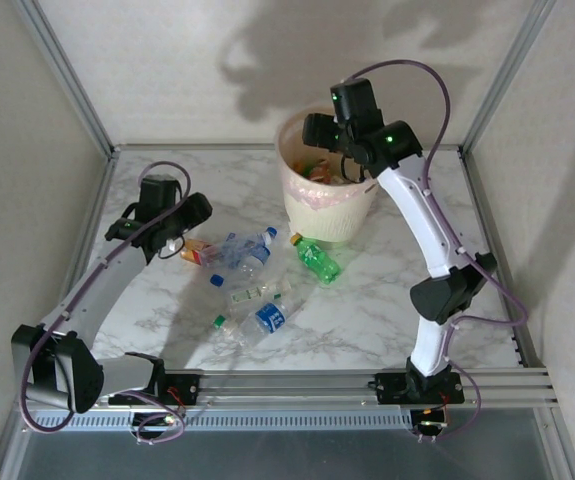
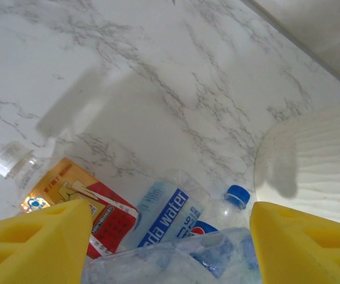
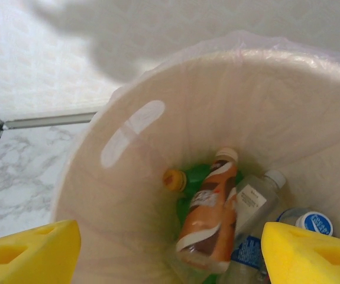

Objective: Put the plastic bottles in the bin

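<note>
Because the plastic bottles (image 2: 168, 216) lie crowded below the wide-spread left gripper (image 2: 170, 242), centre your descent on one body before closing, lest neighbours jam; the right gripper (image 3: 170, 245), likewise spread and empty, hangs above the bin (image 3: 128, 148).

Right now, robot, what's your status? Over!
Left gripper open, well above loose bottles. Right gripper open, empty, above bin. Several bottles inside, about six on the table. Nothing blocking.
</note>
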